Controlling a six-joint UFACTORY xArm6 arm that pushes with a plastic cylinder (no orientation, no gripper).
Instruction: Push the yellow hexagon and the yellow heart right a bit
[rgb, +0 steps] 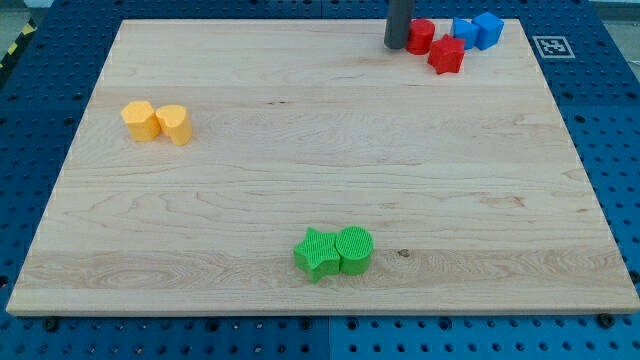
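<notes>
My tip (396, 45) rests at the worktop's (300, 190) top edge just left of a red block (420, 36), well apart from the touching yellow hexagon (140, 120) and yellow heart (174, 124) at the view's left.

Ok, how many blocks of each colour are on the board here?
Yellow: 2, the hexagon and the heart
Green: 2, a star and a round block
Red: 2, one by my tip, one below it
Blue: 2
Total: 8
</notes>
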